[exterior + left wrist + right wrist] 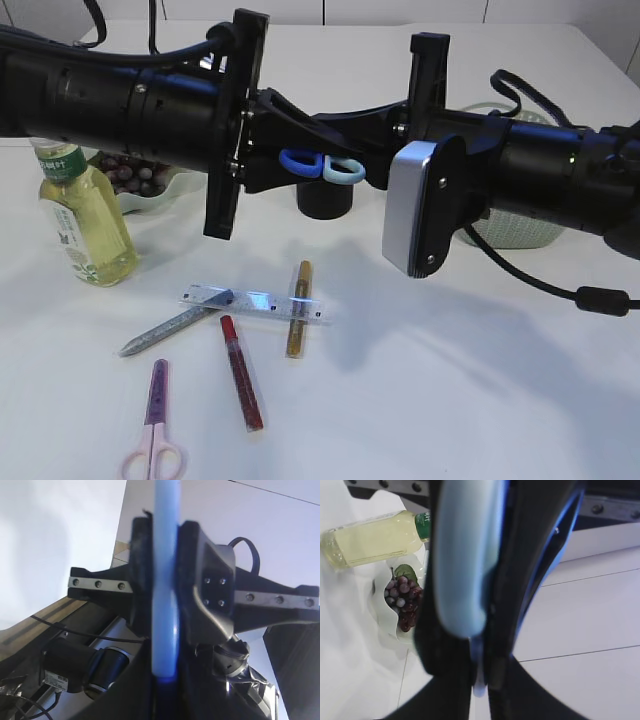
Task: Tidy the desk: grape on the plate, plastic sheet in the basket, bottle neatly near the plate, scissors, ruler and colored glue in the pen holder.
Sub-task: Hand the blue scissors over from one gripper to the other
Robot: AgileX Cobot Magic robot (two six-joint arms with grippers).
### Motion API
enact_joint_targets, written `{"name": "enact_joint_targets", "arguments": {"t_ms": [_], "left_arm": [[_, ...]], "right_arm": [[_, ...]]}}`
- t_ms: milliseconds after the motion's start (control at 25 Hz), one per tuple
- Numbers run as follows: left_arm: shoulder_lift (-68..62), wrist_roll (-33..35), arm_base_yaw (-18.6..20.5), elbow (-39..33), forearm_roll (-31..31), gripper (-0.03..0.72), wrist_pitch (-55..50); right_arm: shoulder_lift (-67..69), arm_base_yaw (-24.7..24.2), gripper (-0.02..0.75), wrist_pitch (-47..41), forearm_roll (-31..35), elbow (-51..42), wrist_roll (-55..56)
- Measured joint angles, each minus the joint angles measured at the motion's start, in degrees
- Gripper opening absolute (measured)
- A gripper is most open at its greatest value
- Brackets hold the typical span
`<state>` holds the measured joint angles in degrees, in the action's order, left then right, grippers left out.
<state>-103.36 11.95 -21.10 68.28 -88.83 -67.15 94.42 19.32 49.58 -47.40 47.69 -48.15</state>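
Right at the centre of the exterior view both arms meet over the black pen holder [325,203], each clamped on a pair of blue scissors [322,166] whose two handle loops show between them. From the left of the frame, the left gripper [292,160] pinches the dark blue loop; its wrist view shows both fingers pressed tight against a blue bar [166,595]. From the right, the right gripper [362,168] grips the pale blue loop, and its own view is filled by that handle [465,555] wedged between dark fingers. At upper left sits the plate [180,188] with the grape [125,172] on it, and the bottle [82,222] of yellow drink stands upright just in front. Lower centre, on the white table [450,400], lies the clear ruler [252,301], with a silver glue pen [170,330], a red one [241,372] and a gold one [298,309] around it. Pink scissors [155,430] lie at the bottom left, and the pale green basket [515,232] shows behind the right arm.
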Motion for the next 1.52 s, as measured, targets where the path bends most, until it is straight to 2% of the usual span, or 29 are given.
{"name": "enact_joint_targets", "arguments": {"t_ms": [720, 1520], "left_arm": [[0.0, 0.0, 0.0, 0.0, 0.9, 0.235, 0.0], [0.4, 0.0, 0.0, 0.0, 0.9, 0.245, 0.0]], "right_arm": [[0.1, 0.0, 0.078, -0.3, -0.1, 0.0, 0.0], [0.1, 0.0, 0.078, -2.3, 0.9, 0.0, 0.1]]}}
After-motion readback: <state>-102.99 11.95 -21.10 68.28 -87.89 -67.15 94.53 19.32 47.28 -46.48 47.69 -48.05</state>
